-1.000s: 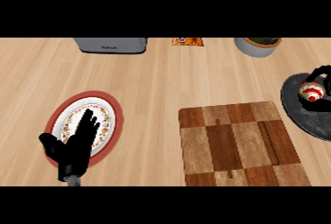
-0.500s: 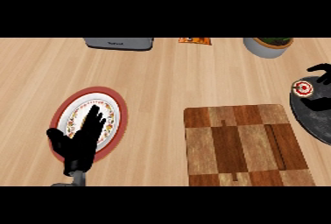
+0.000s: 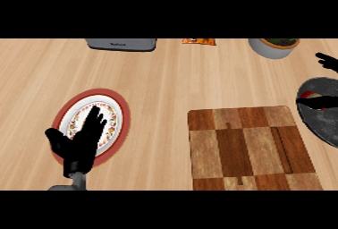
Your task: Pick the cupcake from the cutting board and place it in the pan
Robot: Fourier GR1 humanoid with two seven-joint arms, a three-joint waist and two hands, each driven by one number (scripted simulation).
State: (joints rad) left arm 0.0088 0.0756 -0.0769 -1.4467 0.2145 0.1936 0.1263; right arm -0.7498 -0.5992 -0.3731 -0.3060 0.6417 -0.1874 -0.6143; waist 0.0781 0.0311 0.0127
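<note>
Cupcake [image 3: 309, 95] sits in the dark round pan [image 3: 323, 127], right of the cutting board; we see only a red-and-white sliver, so its axis is unclear. Our right hand [image 3: 322, 102] covers it, and we cannot tell its fingers' state. Left of the checkered wooden cutting board [image 3: 247, 147], our left hand [image 3: 82, 138] rests spread over a red-rimmed plate [image 3: 113, 100].

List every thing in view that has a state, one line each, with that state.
cutting board: flat on the counter, nothing on it.
pan: at the view's right edge, partly cut off, something red and white inside.
cupcake: in the pan, mostly hidden by the right hand.
plate: flat on the counter, partly covered by the left hand.
left hand: open, fingers straight, over the plate.
right hand: over the pan, mostly out of view.
</note>
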